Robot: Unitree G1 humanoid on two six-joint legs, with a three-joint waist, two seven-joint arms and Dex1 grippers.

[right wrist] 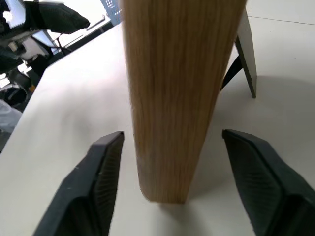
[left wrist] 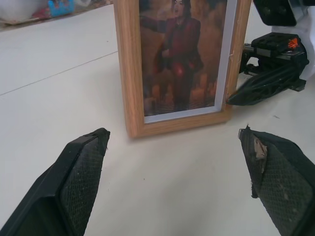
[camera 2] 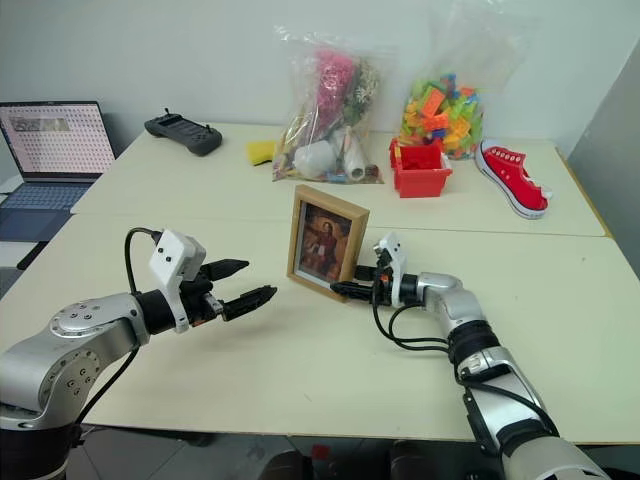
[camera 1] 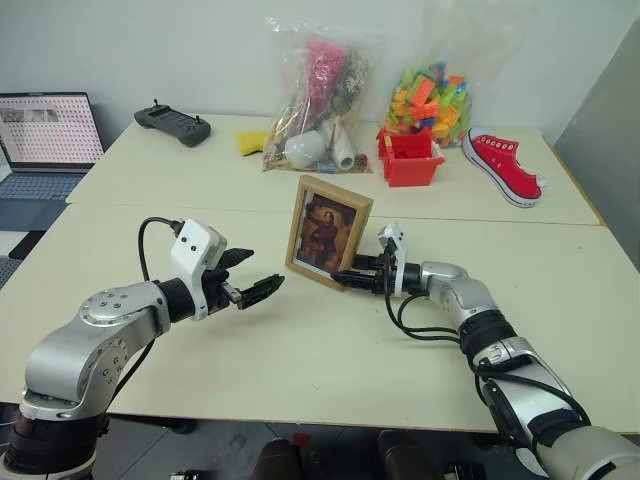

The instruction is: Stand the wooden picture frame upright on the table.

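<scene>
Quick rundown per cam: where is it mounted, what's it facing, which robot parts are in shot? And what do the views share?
Head stereo pair: on the head, looking forward and down over the table; both arms, left gripper and right gripper show.
Left wrist: along its open fingers at the front of the wooden picture frame; the right gripper shows beside it.
Right wrist: along its open fingers at the frame's side edge.
Shared: the upright frame, in all views.

Light-wood picture frame (camera 1: 328, 232) w/ dark reddish portrait; cream table (camera 1: 300, 370); red shoe (camera 1: 503, 165).
</scene>
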